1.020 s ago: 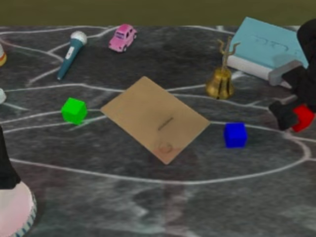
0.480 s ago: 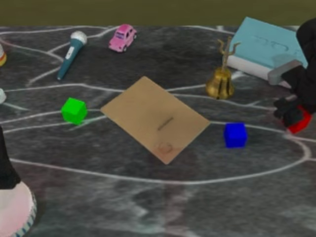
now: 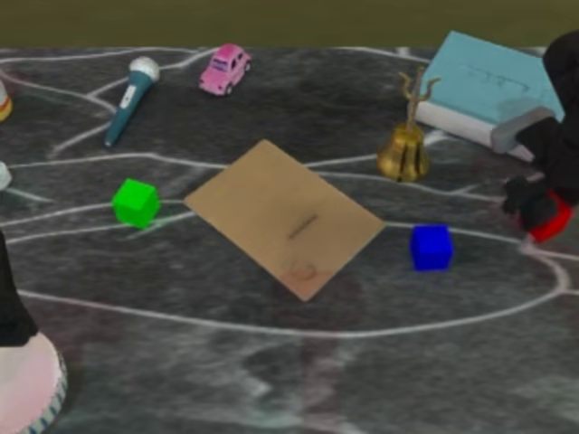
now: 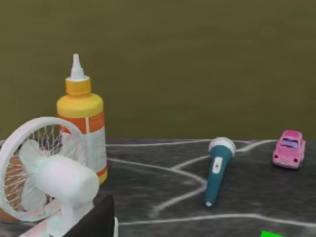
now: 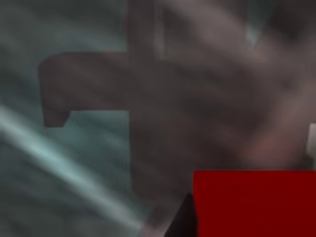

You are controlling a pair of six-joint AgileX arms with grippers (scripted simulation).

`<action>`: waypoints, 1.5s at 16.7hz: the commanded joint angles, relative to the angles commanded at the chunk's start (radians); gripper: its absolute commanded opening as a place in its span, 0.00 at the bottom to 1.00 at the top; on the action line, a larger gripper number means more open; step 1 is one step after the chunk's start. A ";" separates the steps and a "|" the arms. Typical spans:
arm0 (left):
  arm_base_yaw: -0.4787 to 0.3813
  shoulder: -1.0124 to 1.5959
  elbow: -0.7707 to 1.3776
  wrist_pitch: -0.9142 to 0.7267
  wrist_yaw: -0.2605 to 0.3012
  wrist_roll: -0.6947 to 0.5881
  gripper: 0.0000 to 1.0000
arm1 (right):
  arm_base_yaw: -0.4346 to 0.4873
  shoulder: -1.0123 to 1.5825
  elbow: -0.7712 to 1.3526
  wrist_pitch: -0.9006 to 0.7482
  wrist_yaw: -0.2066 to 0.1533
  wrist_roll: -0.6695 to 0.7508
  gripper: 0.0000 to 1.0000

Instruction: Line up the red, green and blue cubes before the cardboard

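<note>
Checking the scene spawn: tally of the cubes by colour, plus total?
red cube: 1, under the right gripper at the table's right edge
green cube: 1, left of the cardboard
blue cube: 1, right of the cardboard
Total: 3

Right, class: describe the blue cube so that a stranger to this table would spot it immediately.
Start at the tan cardboard lying aslant in the middle of the table. Just off its right corner, apart from it, sits the blue cube. It is the only deep blue block; the green cube sits left of the cardboard.
</note>
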 joint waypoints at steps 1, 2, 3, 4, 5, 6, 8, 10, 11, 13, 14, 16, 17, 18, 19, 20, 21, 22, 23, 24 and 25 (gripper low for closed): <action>0.000 0.000 0.000 0.000 0.000 0.000 1.00 | 0.000 -0.009 0.017 -0.024 0.000 0.000 0.00; 0.000 0.000 0.000 0.000 0.000 0.000 1.00 | 0.001 -0.022 0.036 -0.059 -0.001 0.001 0.00; 0.000 0.000 0.000 0.000 0.000 0.000 1.00 | 0.001 -0.035 0.058 -0.100 -0.001 0.001 0.00; 0.000 0.000 0.000 0.000 0.000 0.000 1.00 | 0.003 -0.049 0.079 -0.141 -0.001 0.001 0.00; 0.000 0.000 0.000 0.000 0.000 0.000 1.00 | 0.004 -0.063 0.098 -0.174 -0.001 0.000 0.00; 0.000 0.000 0.000 0.000 0.000 0.000 1.00 | 0.006 -0.075 0.113 -0.197 -0.001 0.000 0.00; 0.000 0.000 0.000 0.000 0.000 0.000 1.00 | 0.007 -0.086 0.123 -0.211 0.000 0.000 0.00; 0.000 0.000 0.000 0.000 0.000 0.000 1.00 | 0.007 -0.086 0.123 -0.211 0.000 0.000 0.00; 0.000 0.000 0.000 0.000 0.000 0.000 1.00 | 0.002 -0.082 0.121 -0.209 -0.001 0.001 0.00; 0.000 0.000 0.000 0.000 0.000 0.000 1.00 | 0.012 -0.077 0.130 -0.213 0.000 0.014 0.00; 0.000 0.000 0.000 0.000 0.000 0.000 1.00 | 0.028 -0.069 0.144 -0.220 0.000 0.036 0.00; 0.000 0.000 0.000 0.000 0.000 0.000 1.00 | 0.080 -0.043 0.189 -0.242 0.003 0.109 0.00; 0.000 0.000 0.000 0.000 0.000 0.000 1.00 | 0.114 -0.026 0.220 -0.257 0.004 0.162 0.00; 0.000 0.000 0.000 0.000 0.000 0.000 1.00 | 0.153 -0.007 0.252 -0.274 0.006 0.223 0.00; 0.000 0.000 0.000 0.000 0.000 0.000 1.00 | 0.195 0.013 0.287 -0.292 0.008 0.292 0.00; 0.000 0.000 0.000 0.000 0.000 0.000 1.00 | 0.241 0.033 0.323 -0.312 0.010 0.367 0.00; 0.000 0.000 0.000 0.000 0.000 0.000 1.00 | 0.290 0.054 0.360 -0.333 0.012 0.451 0.00; 0.000 0.000 0.000 0.000 0.000 0.000 1.00 | 0.342 0.075 0.397 -0.354 0.013 0.541 0.00; 0.000 0.000 0.000 0.000 0.000 0.000 1.00 | 0.395 0.097 0.435 -0.376 0.015 0.635 0.00; 0.000 0.000 0.000 0.000 0.000 0.000 1.00 | 0.448 0.118 0.472 -0.398 0.017 0.732 0.00; 0.000 0.000 0.000 0.000 0.000 0.000 1.00 | 0.502 0.138 0.509 -0.419 0.018 0.829 0.00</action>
